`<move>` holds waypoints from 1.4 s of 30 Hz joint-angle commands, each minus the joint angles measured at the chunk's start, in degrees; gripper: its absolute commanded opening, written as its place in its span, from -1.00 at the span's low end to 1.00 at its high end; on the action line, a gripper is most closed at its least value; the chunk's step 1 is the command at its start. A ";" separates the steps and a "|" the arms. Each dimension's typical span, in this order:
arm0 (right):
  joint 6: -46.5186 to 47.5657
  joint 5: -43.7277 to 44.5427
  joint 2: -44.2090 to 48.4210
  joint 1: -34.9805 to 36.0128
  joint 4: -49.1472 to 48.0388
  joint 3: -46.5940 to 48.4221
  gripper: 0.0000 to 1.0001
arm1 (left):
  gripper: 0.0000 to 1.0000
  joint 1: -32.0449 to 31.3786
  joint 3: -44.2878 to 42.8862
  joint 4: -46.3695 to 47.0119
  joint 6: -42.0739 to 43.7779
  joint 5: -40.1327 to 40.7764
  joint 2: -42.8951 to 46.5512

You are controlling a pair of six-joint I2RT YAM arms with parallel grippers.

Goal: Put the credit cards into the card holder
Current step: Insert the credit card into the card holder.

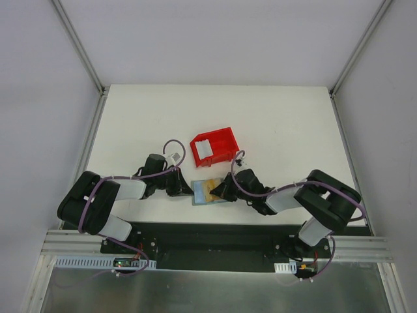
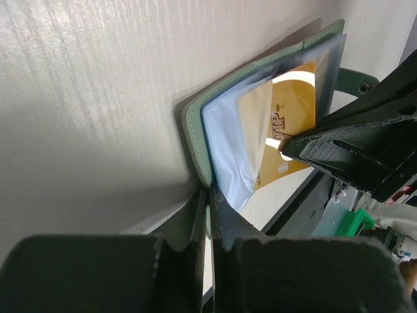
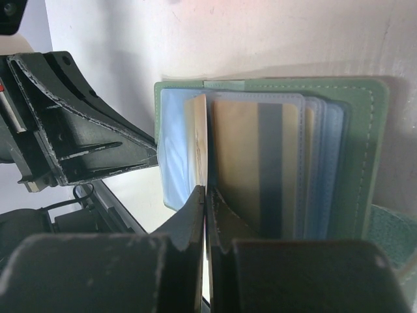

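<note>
The card holder [image 1: 201, 197] lies open on the table between my two grippers, a grey-green cover [image 3: 365, 163] with pale blue sleeves [image 2: 228, 143]. My left gripper [image 2: 208, 192] is shut on the edge of its cover [image 2: 194, 130]. My right gripper [image 3: 206, 189] is shut on a thin credit card [image 3: 197, 137] that stands edge-on over the sleeves. The left wrist view shows an orange-gold card [image 2: 296, 98] at the tip of the right gripper [image 2: 283, 145]. Another card, with a dark stripe [image 3: 254, 163], lies in the sleeves. From above, the left gripper [image 1: 187, 190] and right gripper [image 1: 218, 191] face each other.
A red plastic bin [image 1: 215, 145] stands just behind the card holder, with something white at its left end. The table's near edge and the black base rail [image 1: 208, 235] run close below the wallet.
</note>
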State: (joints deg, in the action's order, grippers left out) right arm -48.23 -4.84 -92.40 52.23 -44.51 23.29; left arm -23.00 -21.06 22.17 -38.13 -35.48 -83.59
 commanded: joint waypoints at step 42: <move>11.49 1.50 14.97 -3.01 10.15 -1.75 -0.99 | -1.00 -0.29 1.37 -4.33 2.18 3.49 -1.66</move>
State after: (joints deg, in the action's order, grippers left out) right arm -38.02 -7.16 -78.87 49.01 -35.18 22.37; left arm -22.83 -20.21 23.46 -38.17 -35.53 -83.57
